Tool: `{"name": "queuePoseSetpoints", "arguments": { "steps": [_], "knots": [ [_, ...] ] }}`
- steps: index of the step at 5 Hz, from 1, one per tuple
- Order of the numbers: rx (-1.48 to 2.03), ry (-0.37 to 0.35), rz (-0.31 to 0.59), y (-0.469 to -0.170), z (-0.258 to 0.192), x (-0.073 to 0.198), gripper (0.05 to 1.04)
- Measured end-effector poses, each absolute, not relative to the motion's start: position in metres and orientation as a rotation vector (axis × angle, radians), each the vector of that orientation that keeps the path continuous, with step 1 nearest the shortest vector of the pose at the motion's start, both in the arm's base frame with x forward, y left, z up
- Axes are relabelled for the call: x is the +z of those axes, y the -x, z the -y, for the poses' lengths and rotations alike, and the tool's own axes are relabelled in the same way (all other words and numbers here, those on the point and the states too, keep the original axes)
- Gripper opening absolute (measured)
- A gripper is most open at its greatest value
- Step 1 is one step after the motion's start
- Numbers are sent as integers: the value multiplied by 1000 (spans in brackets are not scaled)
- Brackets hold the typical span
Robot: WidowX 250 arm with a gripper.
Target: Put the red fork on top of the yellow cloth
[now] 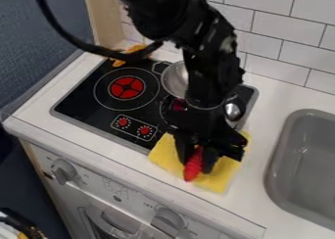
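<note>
Where the white toy oven (98, 189) faces the camera, its grey knobs (63, 170) come nearest, and just above them the white table (85, 140) carries the work. The yellow cloth (226, 177) lies there, askew, partly over the near edge of the black stove (85, 96). Above the cloth is the red fork (192, 169), tilted, its lower end toward the camera. The jaws of the black gripper (198, 163) point down on either side of it, drawn in close, and appear to have hold of it; only the fork's own width parts them.

As I judge it, the job is nearly finished: the fork is over the cloth, its lower end reaching the near edge. Whether it bears on the fabric or hangs just above, I cannot tell. What remains would be to lower it if need be, let go and lift the arm clear.

To the right is the grey sink (281, 169). Farther back, a silver bowl (174, 80) sits on the stove, partly behind the arm, and an orange object (118, 62) lies by the back corner, before the white tiled wall (281, 35).
</note>
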State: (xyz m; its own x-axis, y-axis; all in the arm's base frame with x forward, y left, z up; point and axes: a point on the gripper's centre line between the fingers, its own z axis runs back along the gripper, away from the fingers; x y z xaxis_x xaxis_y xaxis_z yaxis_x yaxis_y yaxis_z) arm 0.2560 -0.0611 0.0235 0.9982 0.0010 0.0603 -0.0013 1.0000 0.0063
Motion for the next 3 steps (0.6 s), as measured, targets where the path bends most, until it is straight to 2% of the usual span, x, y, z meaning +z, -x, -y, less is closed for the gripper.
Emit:
{"name": "queuePoseSetpoints", "arguments": {
  "steps": [1,2,3],
  "knots": [
    [1,-19,32,-261,62,11,455],
    [4,-24,21,-264,61,8,658],
    [-9,-22,20,-264,61,9,914]
  ]
}}
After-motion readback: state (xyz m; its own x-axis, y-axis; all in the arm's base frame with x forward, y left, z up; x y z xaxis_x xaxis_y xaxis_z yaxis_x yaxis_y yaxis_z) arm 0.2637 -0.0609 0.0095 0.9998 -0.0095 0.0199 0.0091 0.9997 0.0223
